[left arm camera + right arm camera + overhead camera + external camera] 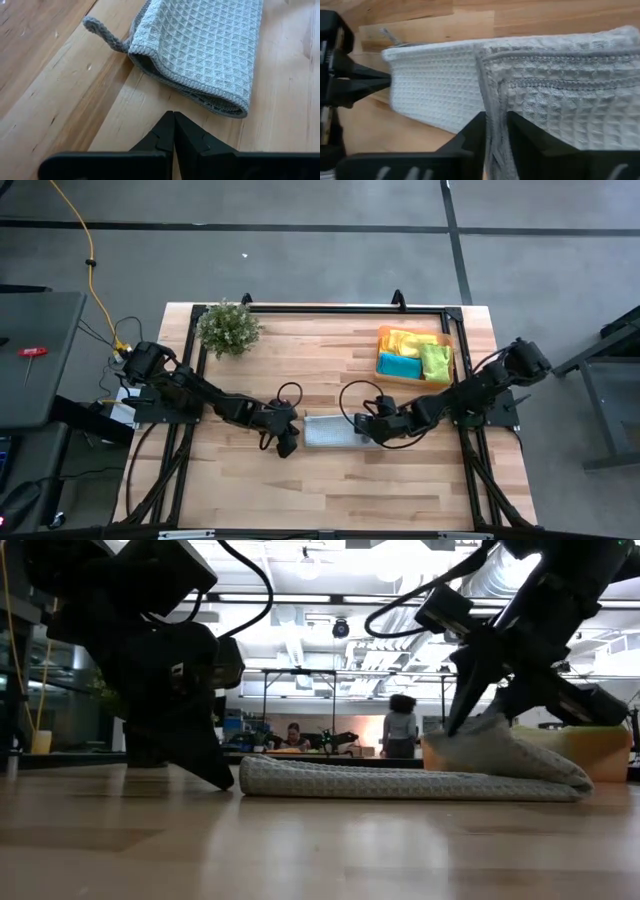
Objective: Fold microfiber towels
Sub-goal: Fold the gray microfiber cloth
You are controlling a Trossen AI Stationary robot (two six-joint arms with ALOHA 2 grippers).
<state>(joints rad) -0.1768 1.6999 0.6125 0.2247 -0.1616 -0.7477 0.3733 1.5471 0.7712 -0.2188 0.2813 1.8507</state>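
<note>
The pale grey-blue towel (335, 431) lies half-folded on the worktop (320, 480). The right pincer (495, 131) pinches its turned-over edge. The left pincer (174, 131), clenched empty, rests just beside the opposite end. Advisable: align edges squarely before release.

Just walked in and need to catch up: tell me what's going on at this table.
The robot is folding a pale grey waffle-weave towel in the middle of the wooden table. The right gripper has the towel's folded-over edge between its slightly parted jaws. The left gripper sits on the table just off the towel's other end, jaws shut and empty. Yellow, teal and lime green towels lie in the orange tray.
</note>
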